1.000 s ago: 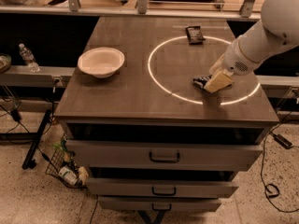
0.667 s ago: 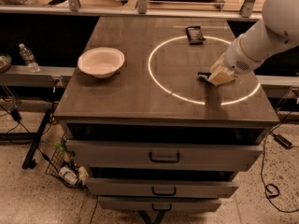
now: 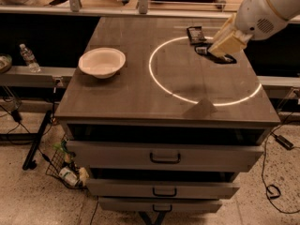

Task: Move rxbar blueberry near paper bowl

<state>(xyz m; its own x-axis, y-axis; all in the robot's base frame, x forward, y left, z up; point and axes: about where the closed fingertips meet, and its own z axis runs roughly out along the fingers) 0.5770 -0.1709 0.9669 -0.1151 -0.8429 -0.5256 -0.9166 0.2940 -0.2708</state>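
The paper bowl (image 3: 101, 62) sits on the left part of the tabletop, off-white and empty. My gripper (image 3: 207, 52) hangs over the back right of the table, inside the lit white ring. It is shut on the rxbar blueberry (image 3: 200, 50), a small dark bar that sticks out to the left of the fingers and is held above the surface. The bar is far to the right of the bowl. My white arm (image 3: 262, 11) comes in from the upper right.
A black-wrapped bar (image 3: 194, 33) lies at the back of the table (image 3: 140, 102), just left of my gripper. Drawers (image 3: 165, 157) are below the front edge. A water bottle (image 3: 29, 57) stands on a ledge at the left. Cables lie on the floor.
My gripper has risen from the table surface and moved toward the back, taking the dark blue bar with it. The bowl and the black bar have not moved.
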